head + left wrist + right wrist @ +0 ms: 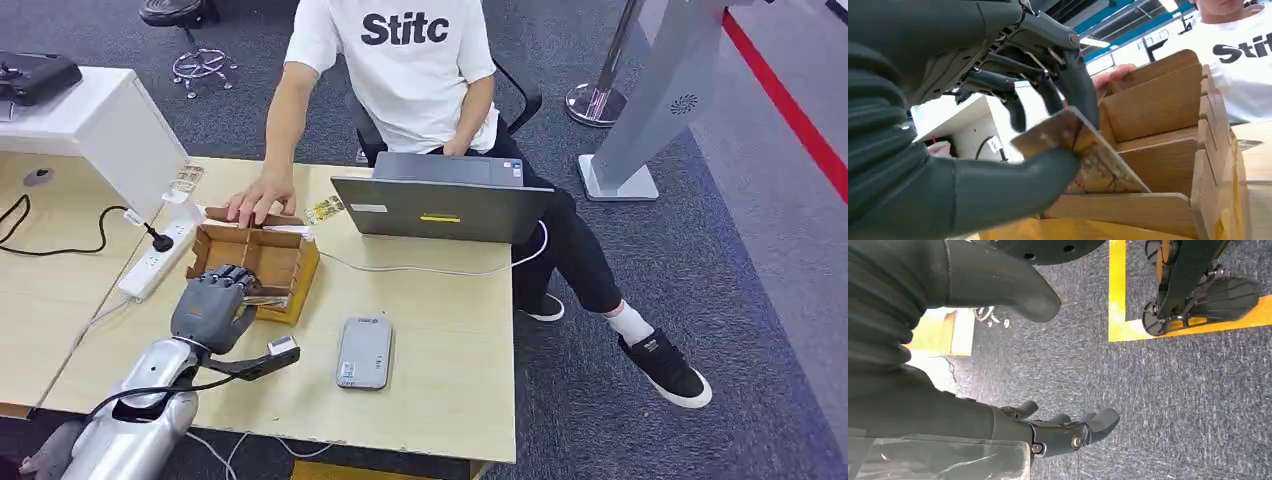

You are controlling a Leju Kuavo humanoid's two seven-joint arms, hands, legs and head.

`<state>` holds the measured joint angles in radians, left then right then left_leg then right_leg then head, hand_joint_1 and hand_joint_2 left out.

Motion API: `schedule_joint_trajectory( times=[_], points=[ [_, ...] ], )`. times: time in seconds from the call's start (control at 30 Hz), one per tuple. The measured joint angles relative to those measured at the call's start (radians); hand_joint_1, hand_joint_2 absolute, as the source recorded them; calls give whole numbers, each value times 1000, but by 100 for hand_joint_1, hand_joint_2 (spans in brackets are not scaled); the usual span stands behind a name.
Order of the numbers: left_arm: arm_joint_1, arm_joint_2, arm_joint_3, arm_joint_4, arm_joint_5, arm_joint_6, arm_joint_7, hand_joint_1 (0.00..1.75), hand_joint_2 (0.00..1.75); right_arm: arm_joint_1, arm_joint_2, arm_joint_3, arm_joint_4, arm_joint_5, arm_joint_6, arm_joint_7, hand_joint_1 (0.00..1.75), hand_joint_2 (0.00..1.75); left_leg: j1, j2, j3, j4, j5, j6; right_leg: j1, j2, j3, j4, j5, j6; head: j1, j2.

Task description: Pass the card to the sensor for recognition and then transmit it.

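My left hand (212, 303) reaches into the near end of the wooden card box (262, 262) on the desk. In the left wrist view its thumb and fingers (1075, 85) pinch a worn brownish card (1093, 162) that stands tilted in the box's (1168, 100) front slot. The grey card sensor (364, 352) lies flat on the desk to the right of the box. My right hand (1068, 432) hangs over the carpet, fingers loosely apart and holding nothing.
A person in a white shirt sits behind the desk, one hand (258, 199) resting on the box's far edge. A grey laptop (442, 207) stands at the back, a power strip (155, 262) and cables at left, another card (325, 210) near the laptop.
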<state>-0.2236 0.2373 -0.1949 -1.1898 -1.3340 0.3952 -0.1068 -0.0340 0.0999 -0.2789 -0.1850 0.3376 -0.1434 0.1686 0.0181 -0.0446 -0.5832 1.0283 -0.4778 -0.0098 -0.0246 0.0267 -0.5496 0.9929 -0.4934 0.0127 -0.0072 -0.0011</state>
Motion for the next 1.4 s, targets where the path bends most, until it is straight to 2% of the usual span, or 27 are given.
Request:
schedule_joint_trajectory(
  times=[0.5, 0.57, 0.63, 0.8, 1.0, 1.4],
  points=[
    [-24, 1, 0, 19, 37, -83, -3, 175, 175, 0, 0, -14, 0, 12, 3, 0, 0, 175, 0, 0, 0, 0, 0, 0, 0, 0, 0, 0, 0, 0, 0, 0],
    [-29, 0, 0, 20, 43, -61, -6, 175, 175, 0, 0, -14, 0, 19, 3, 1, 0, 175, 0, 0, 0, 0, 0, 0, 0, 0, 0, 0, 0, 0, 0, 0],
    [-32, -5, 0, 17, 48, -8, 0, 175, 175, 0, 0, -14, 0, 21, 3, 0, 0, 175, 0, 0, 0, 0, 0, 0, 0, 0, 0, 0, 0, 0, 0, 0],
    [-43, -27, 1, -57, 73, 85, 8, 175, 175, -1, 1, -14, 0, 39, 0, 1, 0, 175, 0, 0, 0, 0, 0, 0, 0, 0, 0, 0, 0, 0, 0, 0],
    [-64, -50, 6, -120, 84, 107, 22, 175, 175, 0, 7, -14, 0, 50, 0, 1, 0, 175, 0, 0, 0, 0, 0, 0, 0, 0, 0, 0, 0, 0, 0, 0],
    [-70, -67, 21, -130, 95, 106, 23, 175, 175, 0, 8, -14, 0, 53, 0, 1, 0, 175, 0, 0, 0, 0, 0, 0, 0, 0, 0, 0, 0, 0, 0, 0]
  ],
)
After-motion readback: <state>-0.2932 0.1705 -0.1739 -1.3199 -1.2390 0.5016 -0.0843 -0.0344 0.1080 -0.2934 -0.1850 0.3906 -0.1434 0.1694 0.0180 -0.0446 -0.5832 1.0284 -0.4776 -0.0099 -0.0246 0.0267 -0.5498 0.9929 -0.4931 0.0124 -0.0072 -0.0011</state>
